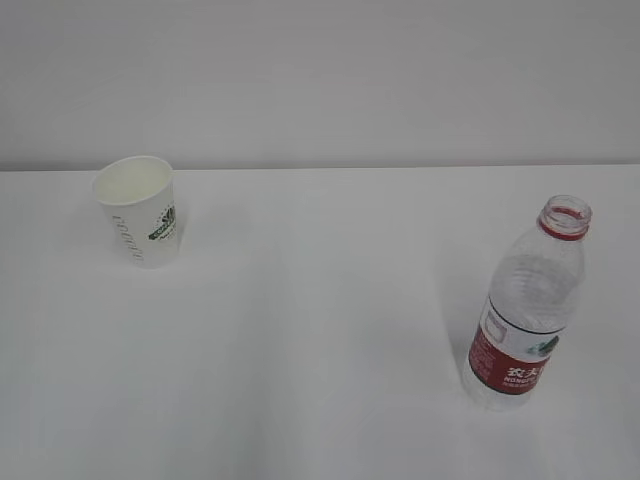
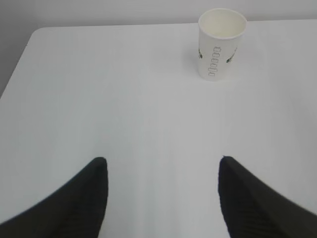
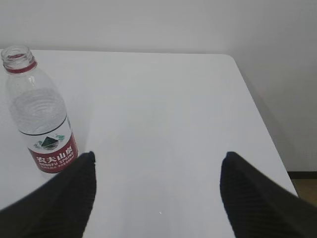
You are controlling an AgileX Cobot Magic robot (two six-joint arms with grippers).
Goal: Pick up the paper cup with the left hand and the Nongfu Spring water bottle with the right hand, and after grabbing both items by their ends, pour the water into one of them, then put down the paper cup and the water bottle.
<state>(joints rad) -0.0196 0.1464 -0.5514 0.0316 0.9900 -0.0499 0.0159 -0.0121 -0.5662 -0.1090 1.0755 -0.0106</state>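
Observation:
A small white paper cup [image 1: 140,211] with a green logo stands upright at the back left of the white table; in the left wrist view the paper cup [image 2: 221,44] is far ahead, right of centre. My left gripper [image 2: 162,161] is open with only table between its fingers. The uncapped Nongfu Spring water bottle [image 1: 528,305] stands upright at the front right, clear with a red-and-white label and some water inside. In the right wrist view the bottle [image 3: 40,113] is at the left, just beyond my left finger. My right gripper [image 3: 157,156] is open and empty. Neither arm appears in the exterior view.
The white table [image 1: 320,330] meets a plain wall at the back. Its left edge and rounded corner [image 2: 34,33] show in the left wrist view, its right edge [image 3: 257,109] with floor beyond in the right wrist view.

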